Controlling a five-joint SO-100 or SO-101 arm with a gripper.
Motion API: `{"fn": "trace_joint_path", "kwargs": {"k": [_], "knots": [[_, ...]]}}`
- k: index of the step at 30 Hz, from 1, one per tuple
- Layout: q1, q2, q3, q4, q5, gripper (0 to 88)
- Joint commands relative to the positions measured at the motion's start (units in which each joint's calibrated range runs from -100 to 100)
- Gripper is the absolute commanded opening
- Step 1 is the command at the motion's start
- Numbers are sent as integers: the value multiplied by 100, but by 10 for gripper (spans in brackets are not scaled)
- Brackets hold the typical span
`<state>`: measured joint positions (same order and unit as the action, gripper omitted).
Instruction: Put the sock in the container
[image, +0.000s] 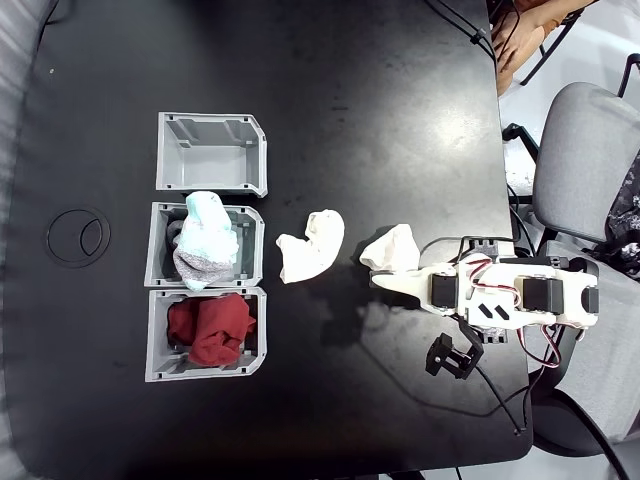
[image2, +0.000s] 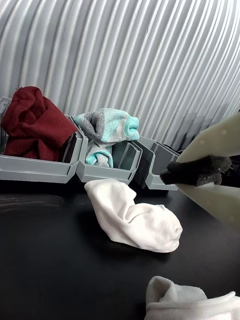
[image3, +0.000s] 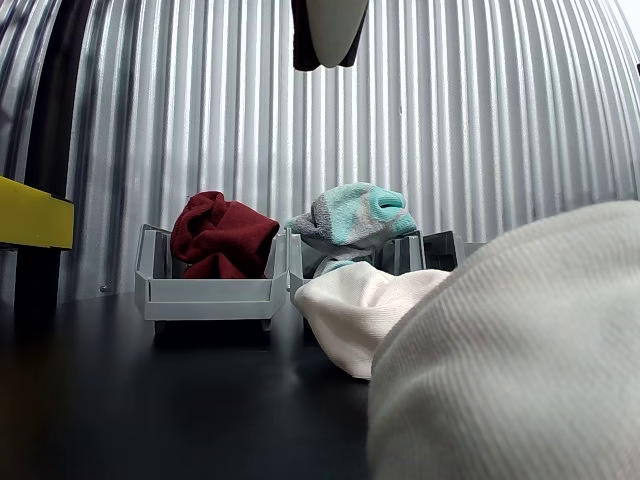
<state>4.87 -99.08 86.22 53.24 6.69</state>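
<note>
Cream-white soft L-bent sock (image: 311, 246) lay right of middle grey bin (image: 157, 246) on black bench (image: 380, 120); hand (image: 385, 268) state unclear.

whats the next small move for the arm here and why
Probably ease the tool past the small round white sock bundle toward the cream L-shaped fabric sock. In the fixed view the tool sits at the bundle, apart from that sock, and the light grey plastic bin holds nothing.
</note>
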Motion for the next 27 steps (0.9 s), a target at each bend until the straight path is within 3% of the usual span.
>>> {"fn": "trace_joint_path", "kwargs": {"k": [1,27], "knots": [[13,-34,-308,-46,-37,13],[13,-25,-506,31,-42,11]]}}
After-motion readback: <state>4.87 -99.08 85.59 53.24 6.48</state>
